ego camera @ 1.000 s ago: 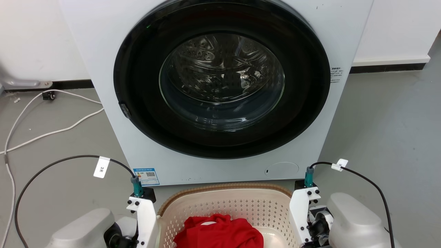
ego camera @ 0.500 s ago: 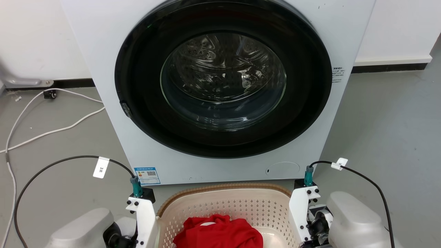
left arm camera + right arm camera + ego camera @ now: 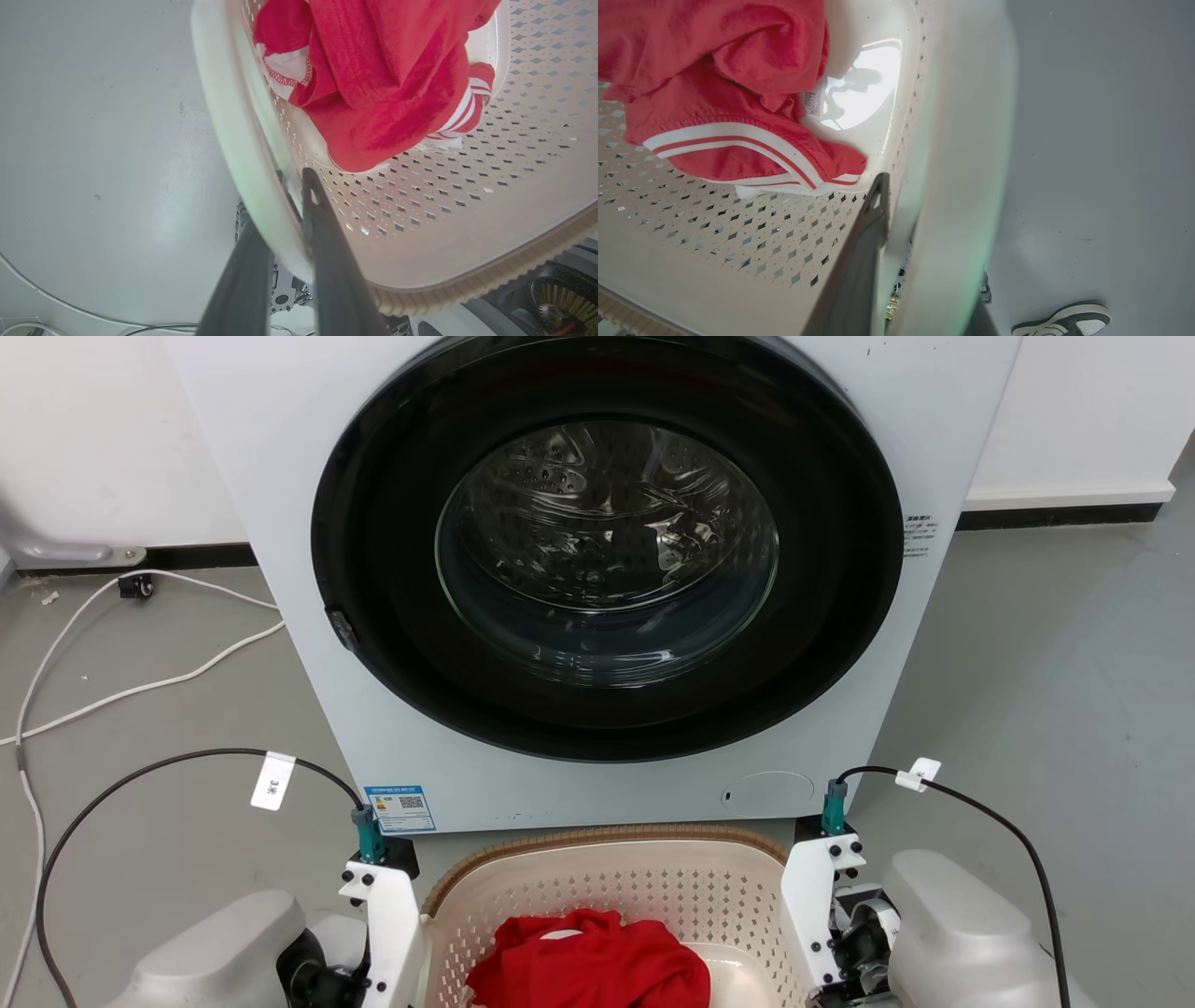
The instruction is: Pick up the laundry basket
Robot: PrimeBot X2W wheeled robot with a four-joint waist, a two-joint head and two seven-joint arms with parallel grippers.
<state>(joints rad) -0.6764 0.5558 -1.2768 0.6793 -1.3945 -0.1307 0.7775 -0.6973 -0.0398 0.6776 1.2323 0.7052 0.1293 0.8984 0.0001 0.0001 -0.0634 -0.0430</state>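
With the laundry basket (image 3: pixel 607 887) clamped by its rim between the fingers of the left gripper (image 3: pixel 280 200) and right gripper (image 3: pixel 915 219), grasping is judged done; a level, matched lift is required.

The laundry basket (image 3: pixel 616 887) is smooth cream plastic, its base glossy, its brown rim (image 3: pixel 597 837) ribbed. The red garment (image 3: pixel 597 971) in it is soft cloth. The washer door (image 3: pixel 607 551) is glossy glass; the floor (image 3: pixel 1055 663), matt.

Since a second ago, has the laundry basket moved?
No. The whole view shifted up slightly, camera motion; the laundry basket keeps the same gap below the washer.
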